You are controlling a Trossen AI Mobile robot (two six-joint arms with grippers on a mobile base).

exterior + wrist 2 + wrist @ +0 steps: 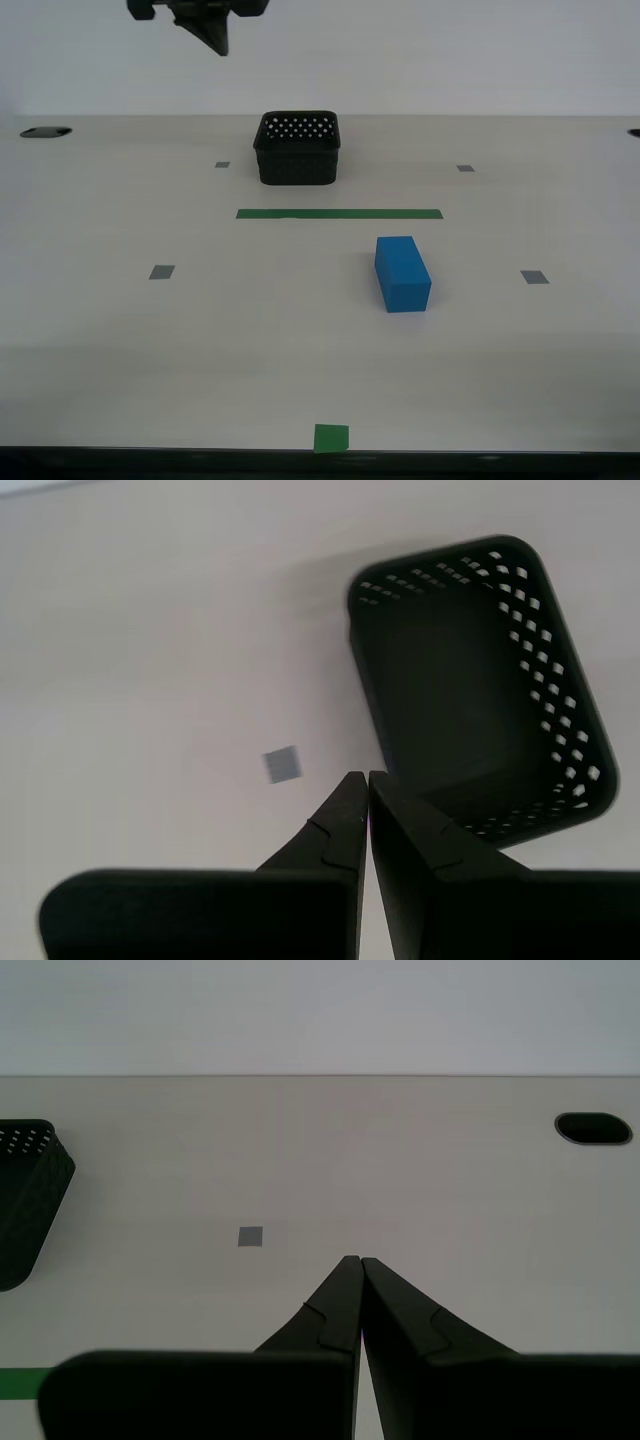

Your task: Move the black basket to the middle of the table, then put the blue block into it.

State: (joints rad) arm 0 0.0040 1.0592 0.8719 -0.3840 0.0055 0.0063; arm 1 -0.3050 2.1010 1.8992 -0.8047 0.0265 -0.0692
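At the near edge of the table (120, 400) sits one green square (331, 437), with bare tabletop to either side of it. Farther in, one blue block (402, 273) lies flat, right of centre in the exterior view, its long side running near to far — open surface on all four sides, nothing touching it. Beyond the block runs one green tape strip (339, 213), set crosswise. Four small grey squares (161, 271) are visible, two on each side of the strip, well apart from one another.

Past the strip stands one black basket (298, 148), upright, empty, close to the far edge and well apart from the block.

My second gripper (367, 777) hangs above the table just beside the basket, jaws pressed together, holding nothing. My first gripper (358, 1261) also has its jaws together and empty — over bare tabletop, with the basket off to one side.
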